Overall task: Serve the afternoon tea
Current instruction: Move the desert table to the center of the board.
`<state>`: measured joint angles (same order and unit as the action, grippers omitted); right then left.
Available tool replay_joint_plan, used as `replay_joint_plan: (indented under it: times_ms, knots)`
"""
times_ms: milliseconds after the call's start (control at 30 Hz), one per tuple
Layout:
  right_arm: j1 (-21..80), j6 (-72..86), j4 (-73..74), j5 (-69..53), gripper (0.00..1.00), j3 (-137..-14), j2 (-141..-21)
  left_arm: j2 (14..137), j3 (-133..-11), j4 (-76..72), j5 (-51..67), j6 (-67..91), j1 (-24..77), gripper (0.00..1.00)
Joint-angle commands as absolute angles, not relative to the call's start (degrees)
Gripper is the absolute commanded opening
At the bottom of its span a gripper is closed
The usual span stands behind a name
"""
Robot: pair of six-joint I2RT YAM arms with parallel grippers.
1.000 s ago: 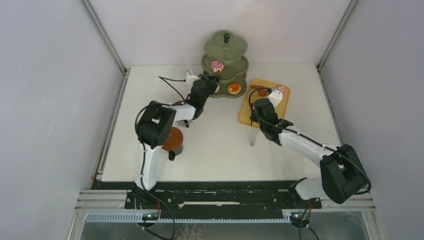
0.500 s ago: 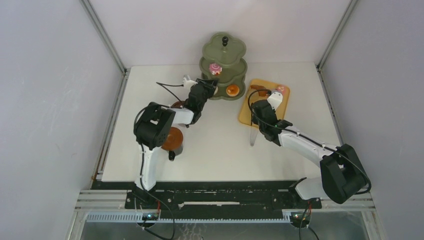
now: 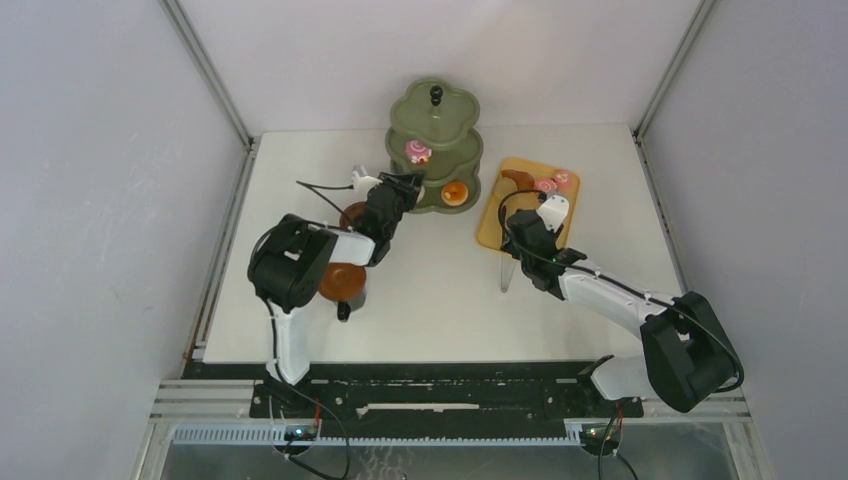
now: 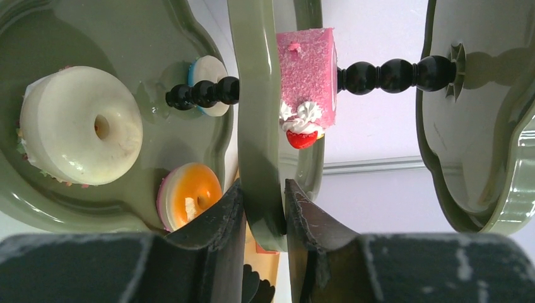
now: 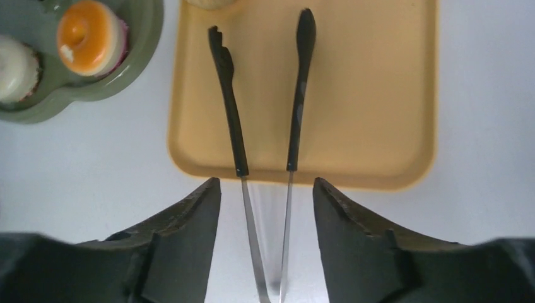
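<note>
The green three-tier stand (image 4: 255,95) has the scalloped rim of its middle tier caught between the jaws of the left gripper (image 4: 265,218), whose two dark fingers (image 4: 211,233) press on it from either side. Just beyond those jaws, a pink swirl cake (image 4: 307,69) with a dab of cream and a red tip sits on the pinched tier, against the black post (image 4: 385,74). On the tier to one side of the jaws lie a white donut (image 4: 79,126), an orange donut (image 4: 189,203) close to the nearer finger, and a smaller blue-edged one (image 4: 211,66) partly behind the post. The top tier, on the other side of the jaws, shows nothing on it in the left wrist view. Well behind this gripper, under the left arm, a brown cup (image 3: 338,283) stands on the table (image 5: 492,95). The right gripper (image 5: 266,208) hangs with its jaws spread. The black tongs (image 5: 232,120) lie between them, and neither finger (image 5: 183,227) touches them. The tongs' metal handles run back between the jaws and their black tips reach forward onto the yellow tray (image 5: 378,95). At the tray's far end, well beyond the jaws, lie a brown bun (image 3: 515,178) and two pink cakes (image 3: 553,182). The stand's bottom tier sits ahead of the right jaws and off to their left, just beside the tray.
</note>
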<state>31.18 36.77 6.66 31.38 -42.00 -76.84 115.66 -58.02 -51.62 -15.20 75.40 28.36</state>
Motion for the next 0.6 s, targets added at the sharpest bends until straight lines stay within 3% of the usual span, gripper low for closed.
replay_joint_plan:
  times_ms: [0,67,167,567]
  knots:
    - [31.3,35.7,3.5,30.9,0.75,-40.5,-75.0,110.8,-53.6,-54.2,-17.0,74.1,28.1,0.24]
    - [31.6,35.0,3.7,30.4,0.85,-40.5,-75.6,109.4,-52.2,-54.5,-17.3,74.1,28.4,0.24]
    - [32.7,33.8,3.9,30.3,0.90,-40.5,-76.5,107.2,-49.8,-54.7,-17.8,74.0,28.7,0.24]
    - [34.8,36.7,10.2,30.8,0.85,-42.6,-81.0,101.6,-42.8,-55.8,-19.0,74.1,29.6,0.25]
